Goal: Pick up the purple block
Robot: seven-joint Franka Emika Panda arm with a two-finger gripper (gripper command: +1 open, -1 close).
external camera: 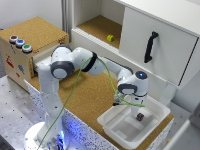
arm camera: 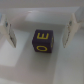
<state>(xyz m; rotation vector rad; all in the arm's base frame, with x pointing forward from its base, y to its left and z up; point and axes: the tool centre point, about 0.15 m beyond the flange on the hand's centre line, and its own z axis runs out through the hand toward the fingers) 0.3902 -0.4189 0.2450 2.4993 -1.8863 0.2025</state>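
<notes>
The purple block (arm camera: 42, 41) lay in the white tray (external camera: 150, 107), centred under the end effector (arm camera: 42, 31), whose fingers stood wide apart. A good grasp needed straight descent, then closing evenly on 2 opposite faces.

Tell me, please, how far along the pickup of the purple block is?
Done: the gripper is lined up over the purple block, fingers open on either side. In hand: nothing is gripped. Left: closing on the block and lifting it out of the white tray, where it sits.
</notes>
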